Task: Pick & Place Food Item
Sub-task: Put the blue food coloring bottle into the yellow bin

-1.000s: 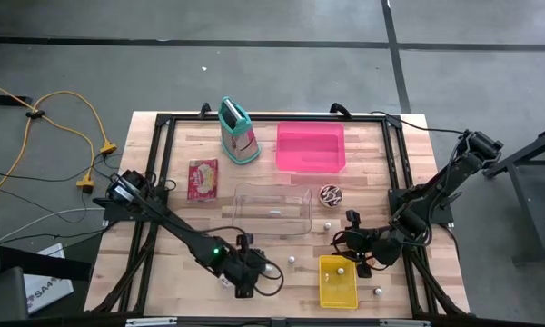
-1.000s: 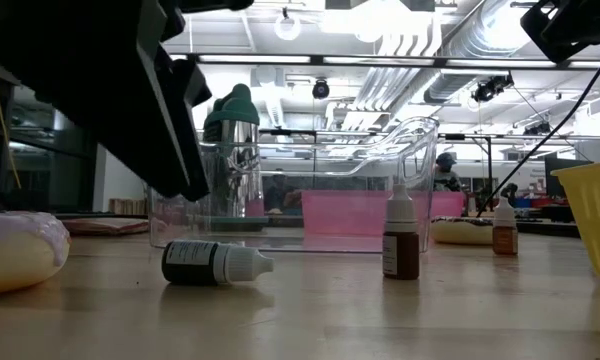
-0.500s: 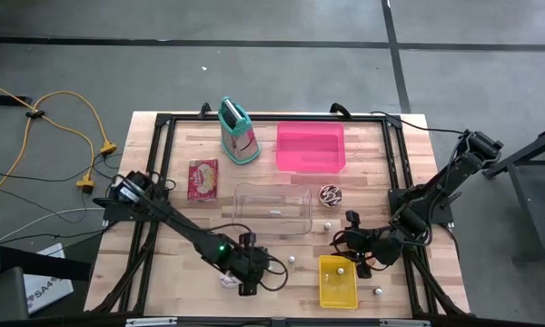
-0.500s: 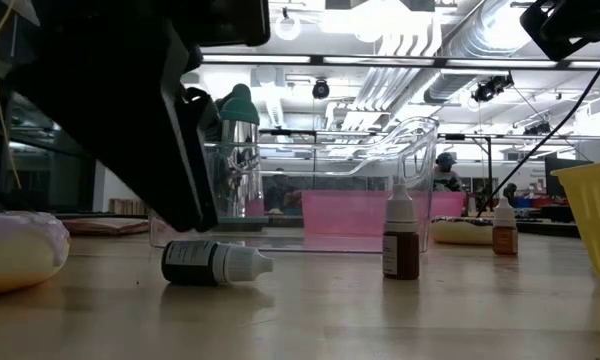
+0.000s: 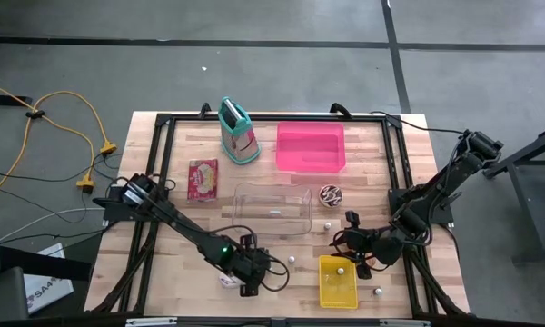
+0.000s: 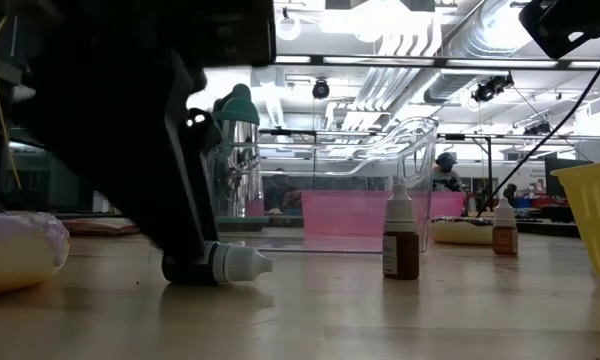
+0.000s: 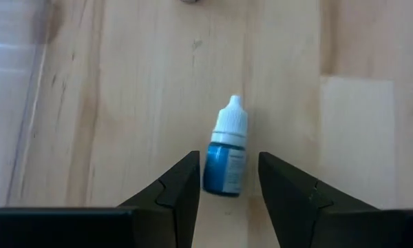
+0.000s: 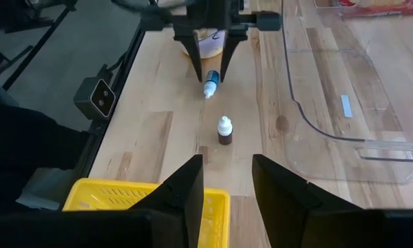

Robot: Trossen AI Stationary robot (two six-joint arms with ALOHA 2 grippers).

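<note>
Item: small dropper bottle [image 7: 226,156], blue body, white cap with a narrow tip. It lies on its side on the wooden counter [image 7: 124,103], directly between the two fingers of the left hand [image 7: 227,180], cap pointing away from the wrist. The fingers stand on either side of the blue body with a gap showing on each side; the hand is partly open and holds nothing yet.

Handling, as a judgement: the bottle looks light and rigid, of smooth plastic. Being round and lying flat, it is likely to roll or skid if one finger reaches it before the other. The blue body is the better place to take hold, across its width; the cap tapers and would tend to slip out of the fingers.

Left hand: low over the counter, in the near part of it in the high view [image 5: 252,270], straddling the bottle.

Right hand [image 8: 227,180]: waits well apart, beside the yellow basket [image 8: 144,201], fingers narrowly apart, empty.

Other stock, placed from the left hand:
- Brown dropper bottle [image 8: 224,130], upright, a short way ahead of the blue bottle's cap, towards the right hand.
- Clear plastic bin [image 5: 272,208], farther back on the counter.
- Pink bin [image 5: 310,147], beyond the clear one.
- Teal-topped carton [image 5: 237,131], standing at the far edge.
- Flat snack packet [image 5: 203,178], beside the clear bin.
- Chocolate doughnut [image 5: 331,193], well apart, nearer the right hand.
</note>
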